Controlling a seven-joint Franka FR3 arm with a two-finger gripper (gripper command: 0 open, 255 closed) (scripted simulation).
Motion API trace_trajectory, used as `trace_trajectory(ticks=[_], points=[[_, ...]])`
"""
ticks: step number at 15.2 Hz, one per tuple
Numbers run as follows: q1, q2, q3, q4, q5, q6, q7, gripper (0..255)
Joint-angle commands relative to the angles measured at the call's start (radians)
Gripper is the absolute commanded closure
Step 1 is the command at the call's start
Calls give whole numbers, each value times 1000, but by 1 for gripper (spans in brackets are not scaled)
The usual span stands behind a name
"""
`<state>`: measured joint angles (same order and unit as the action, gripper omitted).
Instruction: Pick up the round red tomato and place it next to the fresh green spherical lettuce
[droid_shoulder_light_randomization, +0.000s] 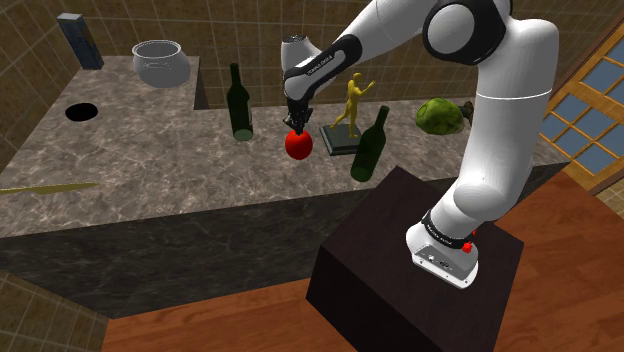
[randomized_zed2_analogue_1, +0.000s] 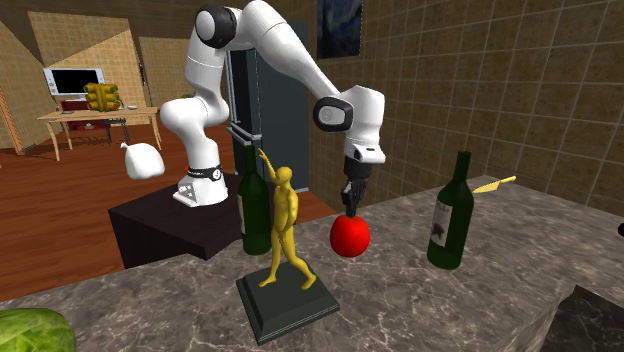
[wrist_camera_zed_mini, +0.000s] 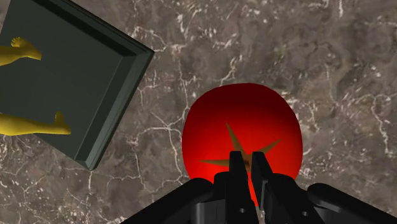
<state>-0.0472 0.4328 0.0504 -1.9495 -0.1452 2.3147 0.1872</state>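
Brown-tiled walls back a marbled counter (droid_shoulder_light_randomization: 140, 170), above which the fingers (wrist_camera_zed_mini: 235, 173) are clenched on the top of the red tomato (droid_shoulder_light_randomization: 298, 146); it seems to hang just clear of the stone, beside the yellow figurine (droid_shoulder_light_randomization: 351, 104) and between two dark green bottles (droid_shoulder_light_randomization: 239, 105). The pick looks done and the carry remains, since the green lettuce (droid_shoulder_light_randomization: 439, 116) sits well apart, beyond the figurine toward the shoulder view's right, and the tomato is not yet set down next to it. One bottle carries a pale label, but no writing on it can be read.
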Motion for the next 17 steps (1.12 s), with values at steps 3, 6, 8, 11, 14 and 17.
trace_trajectory(ticks=[3, 6, 8, 11, 14, 17], points=[[0, -9, 1, 1, 2, -10, -2, 255], [-2, -36, 3, 6, 6, -42, -7, 255], [-2, -52, 4, 11, 9, -63, -10, 255], [-3, -77, 6, 20, 13, -96, -15, 255], [-4, -99, 8, 30, 18, -129, -20, 255], [-4, -121, 9, 43, 21, -162, -24, 255]])
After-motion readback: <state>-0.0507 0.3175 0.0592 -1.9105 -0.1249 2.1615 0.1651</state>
